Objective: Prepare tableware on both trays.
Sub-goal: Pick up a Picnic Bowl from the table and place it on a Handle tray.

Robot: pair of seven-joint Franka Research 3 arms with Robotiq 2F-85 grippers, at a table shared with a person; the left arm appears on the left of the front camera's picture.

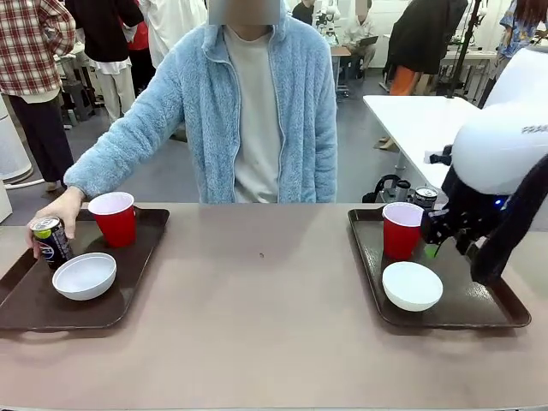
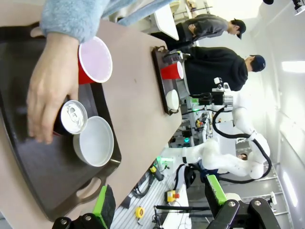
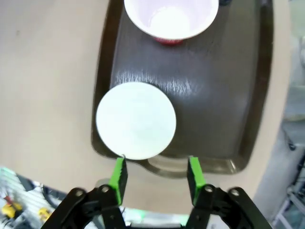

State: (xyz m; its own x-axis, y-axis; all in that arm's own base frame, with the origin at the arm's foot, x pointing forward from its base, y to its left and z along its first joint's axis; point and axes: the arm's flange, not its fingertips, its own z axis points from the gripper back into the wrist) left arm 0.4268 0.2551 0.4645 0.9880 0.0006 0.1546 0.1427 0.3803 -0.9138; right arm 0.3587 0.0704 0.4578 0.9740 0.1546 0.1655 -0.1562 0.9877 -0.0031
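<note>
While the person's hand (image 1: 53, 214) sets the black Pepsi can (image 1: 51, 241) on our left-side dark brown tray (image 1: 34, 300), our right gripper (image 3: 155, 172) hovers empty, fingers apart, over the right-side tray (image 1: 479, 312), its dark slim can (image 1: 425, 198) just behind.

White, rounded right arm (image 1: 501, 150) with grey lettering and a small blue light; black gripper (image 3: 156, 175) with bright green pads (image 3: 119, 174). The person (image 1: 248, 103) wears a fluffy light-blue zip jacket over a pale shirt.
</note>
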